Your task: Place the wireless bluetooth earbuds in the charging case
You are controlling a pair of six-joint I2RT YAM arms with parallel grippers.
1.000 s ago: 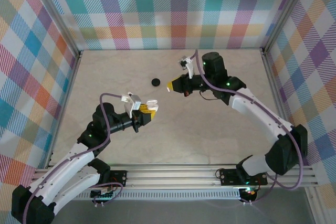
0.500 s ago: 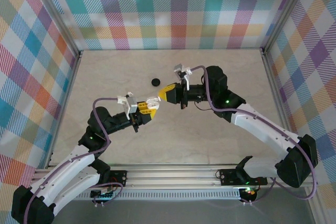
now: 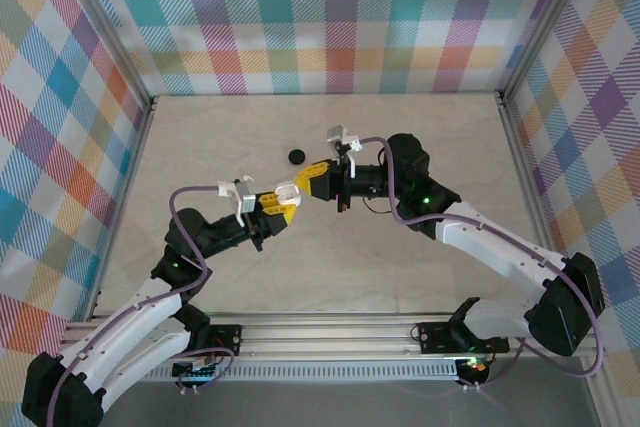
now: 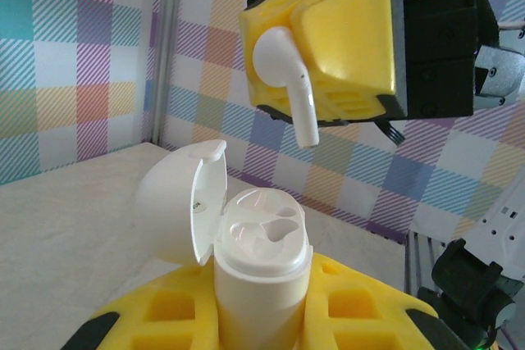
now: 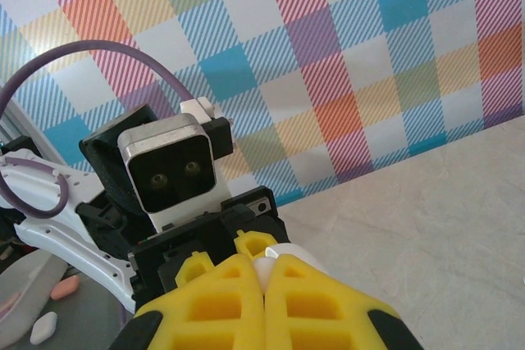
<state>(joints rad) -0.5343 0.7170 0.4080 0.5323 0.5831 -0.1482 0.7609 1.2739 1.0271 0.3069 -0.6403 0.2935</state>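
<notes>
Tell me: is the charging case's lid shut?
No, the charging case has its lid flipped open, baring two empty wells.

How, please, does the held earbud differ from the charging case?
The earbud is small with a slim stem; the charging case is much bulkier. The earbud is one solid piece, stem aimed towards the case; the charging case gapes, lid hinged open, sockets empty. Both are glossy white, each pinched by yellow fingers.
</notes>
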